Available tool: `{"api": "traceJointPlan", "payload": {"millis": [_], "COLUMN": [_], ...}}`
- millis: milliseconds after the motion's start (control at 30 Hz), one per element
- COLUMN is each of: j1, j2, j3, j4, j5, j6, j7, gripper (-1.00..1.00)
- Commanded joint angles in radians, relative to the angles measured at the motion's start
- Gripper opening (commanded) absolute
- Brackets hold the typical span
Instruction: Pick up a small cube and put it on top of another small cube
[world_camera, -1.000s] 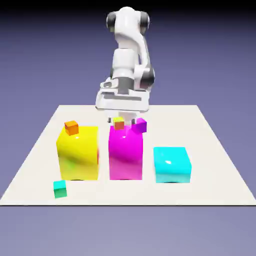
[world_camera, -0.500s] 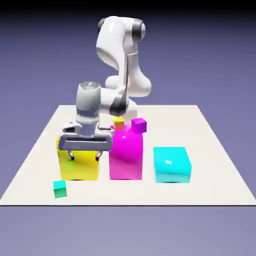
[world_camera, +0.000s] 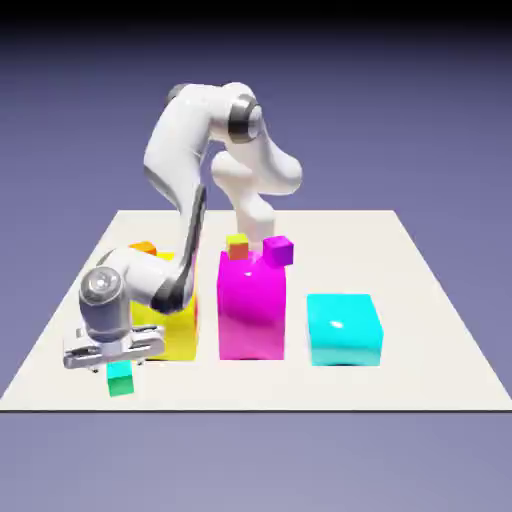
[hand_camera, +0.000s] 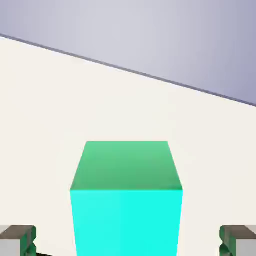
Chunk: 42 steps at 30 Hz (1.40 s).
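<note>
Right, claw (world_camera: 117, 366) sits low over the tiny teal-green cube (world_camera: 121, 380) on the white counter (world_camera: 420, 330), near its front left corner in the exterior view. Fingers (hand_camera: 17, 239) spread wide either side, not touching. Tiny purple-violet cube (world_camera: 278, 249) is on top of the big magenta block (world_camera: 251, 310).

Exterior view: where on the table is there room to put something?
Bare table lies right of the big cyan block, and along the front edge. The yellow block and magenta block stand close together; the pincer crowds the green cube.
</note>
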Motion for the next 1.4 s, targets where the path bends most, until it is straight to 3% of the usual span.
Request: {"api": "traceJointPlan", "payload": {"millis": [0,167,1133,1200,1367], "j1": [0.000,0.032,0.514,0.522,0.518], "j2": [0.000,-0.132,-1.183,-1.201,-1.208], "j3": [0.000,0.010,0.215,0.218,0.211], "j4": [0.000,0.018,-0.555,-0.564,-0.744], "j5": [0.000,0.011,0.137,0.139,0.131], "j6": [0.000,-0.154,-0.696,-0.705,-0.533], "j7": [0.000,-0.003,0.317,0.323,0.328], "gripper": [-1.00,-1.00,-1.00,-1.00,-1.00]}}
